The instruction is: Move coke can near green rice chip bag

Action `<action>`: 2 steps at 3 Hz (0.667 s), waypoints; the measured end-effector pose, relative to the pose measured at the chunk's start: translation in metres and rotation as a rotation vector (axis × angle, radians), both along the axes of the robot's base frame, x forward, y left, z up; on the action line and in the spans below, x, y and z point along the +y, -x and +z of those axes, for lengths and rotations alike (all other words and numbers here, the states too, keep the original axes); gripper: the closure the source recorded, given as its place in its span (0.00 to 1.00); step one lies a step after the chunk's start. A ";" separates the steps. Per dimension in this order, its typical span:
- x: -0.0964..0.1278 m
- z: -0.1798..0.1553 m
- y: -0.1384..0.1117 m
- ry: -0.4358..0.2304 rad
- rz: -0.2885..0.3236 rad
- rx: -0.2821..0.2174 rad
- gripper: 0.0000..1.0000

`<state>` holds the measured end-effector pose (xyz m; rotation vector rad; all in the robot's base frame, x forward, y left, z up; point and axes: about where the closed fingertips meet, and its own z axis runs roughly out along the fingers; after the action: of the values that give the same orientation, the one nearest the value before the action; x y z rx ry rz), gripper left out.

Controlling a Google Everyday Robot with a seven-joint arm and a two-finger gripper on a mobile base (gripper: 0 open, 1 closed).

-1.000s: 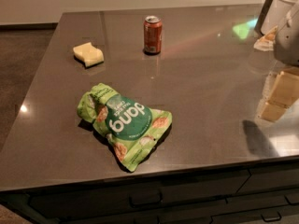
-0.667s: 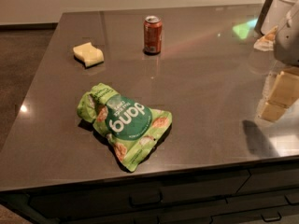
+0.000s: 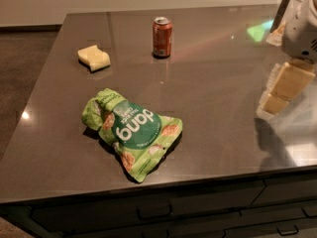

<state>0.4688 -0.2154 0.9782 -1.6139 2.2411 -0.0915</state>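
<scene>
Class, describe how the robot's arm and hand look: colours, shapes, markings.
At the right edge, above the table, the arm is a rounded white housing with small dark marks. Below it, the hand is blocky and pale tan with lighter edges.

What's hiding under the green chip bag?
The green rice chip bag lies flat on the dark table, with only shadow at its edge. Anything beneath it is covered. The hand hangs over the table's right side, away from the bag.

The table is dimly lit; glare is seen near its far right corner, and a shadow is cast under the hand at right.
</scene>
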 end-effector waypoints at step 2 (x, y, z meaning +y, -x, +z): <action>0.007 -0.005 -0.084 -0.107 -0.092 -0.084 0.00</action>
<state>0.5527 -0.2083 0.9731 -1.4252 2.2164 -0.0613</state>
